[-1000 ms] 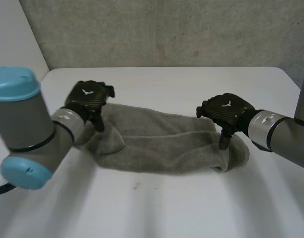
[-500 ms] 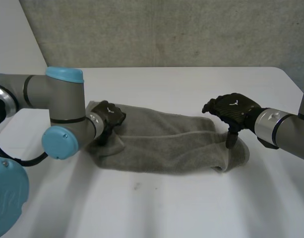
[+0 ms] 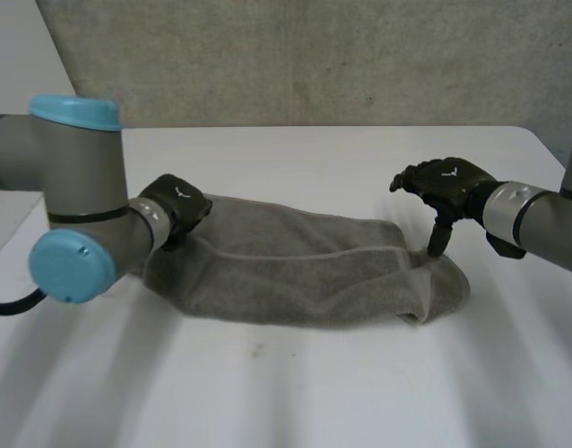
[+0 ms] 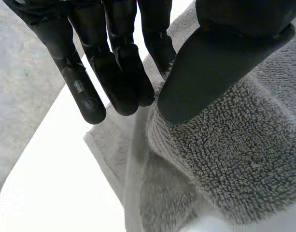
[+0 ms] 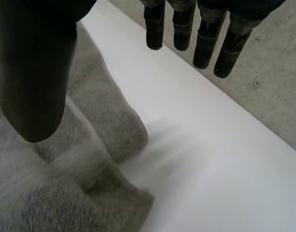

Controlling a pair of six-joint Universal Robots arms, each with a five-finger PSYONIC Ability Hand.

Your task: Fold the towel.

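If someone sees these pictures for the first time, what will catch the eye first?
A grey towel lies bunched in a long strip across the white table. The black left hand pinches its left end between thumb and fingers. The right hand is open at the right end, its thumb over the cloth.

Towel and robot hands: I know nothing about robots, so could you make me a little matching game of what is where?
1 left hand
2 right hand
3 towel
4 table

A white, under everything
B grey, a long folded strip
C on the towel's left end, pinching a fold
D over the towel's right end, fingers open, thumb down

Pairs: 1-C, 2-D, 3-B, 4-A
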